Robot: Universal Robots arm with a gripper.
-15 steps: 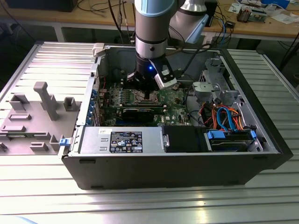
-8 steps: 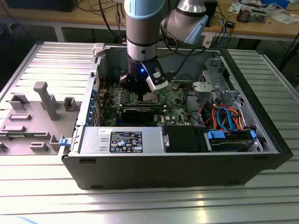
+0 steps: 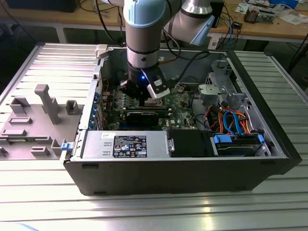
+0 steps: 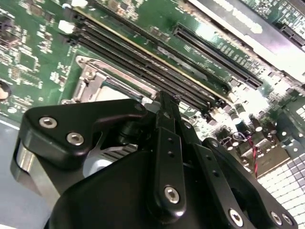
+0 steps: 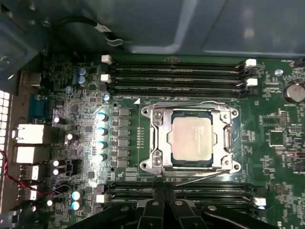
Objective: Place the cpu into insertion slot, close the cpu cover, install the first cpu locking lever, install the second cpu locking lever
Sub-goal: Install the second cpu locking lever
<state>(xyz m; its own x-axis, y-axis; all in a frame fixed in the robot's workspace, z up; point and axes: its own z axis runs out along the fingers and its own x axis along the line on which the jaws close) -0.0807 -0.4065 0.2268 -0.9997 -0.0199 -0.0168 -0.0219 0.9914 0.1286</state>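
Gripper [image 5: 164, 198] sits low over the green motherboard [image 5: 71, 76], fingertips pinched together with nothing between them, tips over the memory slots [image 5: 181, 191] just beside the socket. In the second wrist view the gripper [image 4: 164, 102] shows the same: black fingers [image 4: 167, 143] pressed together, empty, tips above long dark memory slots [image 4: 143, 57].

The cpu [image 5: 191, 138], silver-grey top up, lies flat in the insertion slot [image 5: 224, 160]. The cpu cover [image 5: 159, 138] is down around it, its square window framing the chip. 2 thin wire locking levers show in the first wrist view: 1 [image 5: 181, 104] runs along the socket edge toward the far memory slots [image 5: 176, 76], the other [image 5: 200, 178] runs slanted along the edge nearest the gripper. Whether either is latched I cannot tell.

In the exterior view the arm [image 3: 142, 33] reaches down into the open computer case [image 3: 168, 173], gripper [image 3: 147, 98] over the middle of the board. The silver power-supply box [image 3: 125, 144] sits at the case's near edge, blue and orange cables [image 3: 233, 120] toward the exterior view's right. The case rests on a ribbed metal table [image 3: 144, 211]; a grey fixture tray [image 3: 38, 115] lies at the exterior view's left.
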